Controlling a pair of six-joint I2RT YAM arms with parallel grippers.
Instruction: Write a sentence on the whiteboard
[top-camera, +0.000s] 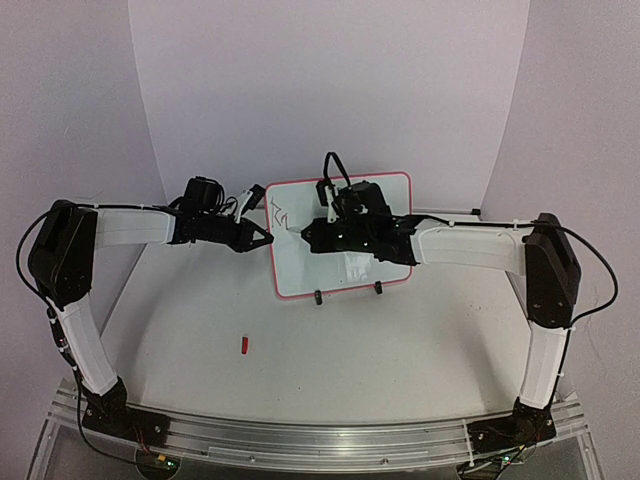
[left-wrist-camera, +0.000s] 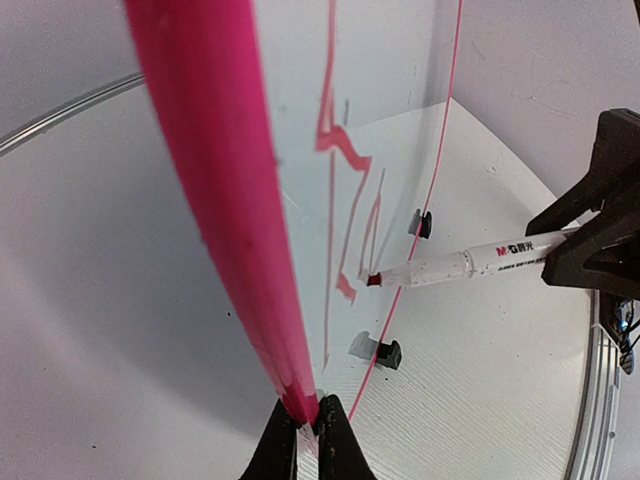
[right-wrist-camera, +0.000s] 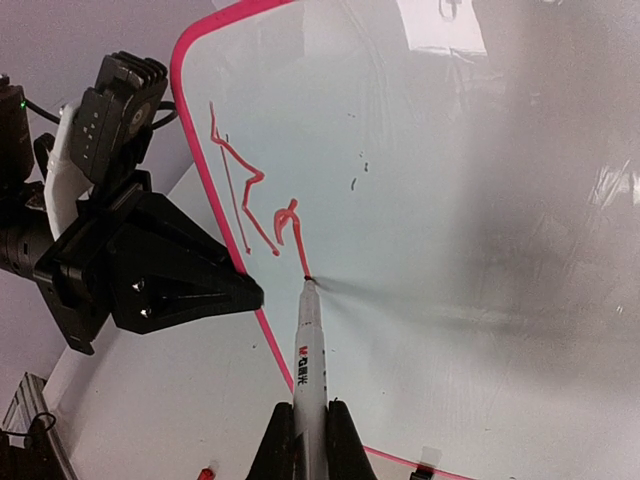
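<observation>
The whiteboard (top-camera: 298, 268) stands upright on two black clip feet (top-camera: 318, 297) at the middle of the table; it is white with a pink frame. My left gripper (left-wrist-camera: 310, 420) is shut on its left pink edge (left-wrist-camera: 215, 200). My right gripper (right-wrist-camera: 310, 425) is shut on a white marker (right-wrist-camera: 312, 360). The marker's red tip touches the whiteboard (right-wrist-camera: 450, 250) just below a few red strokes (right-wrist-camera: 250, 190), the only part of the sentence that shows. These strokes (left-wrist-camera: 345, 150) sit near the board's upper left corner. In the left wrist view the marker (left-wrist-camera: 460, 265) reaches in from the right.
A small red cap (top-camera: 244, 345) lies on the table in front of the board, towards the left. A white patch (right-wrist-camera: 440, 25) of glare shows on the board. Curved white backdrop walls close in the table on the left, back and right.
</observation>
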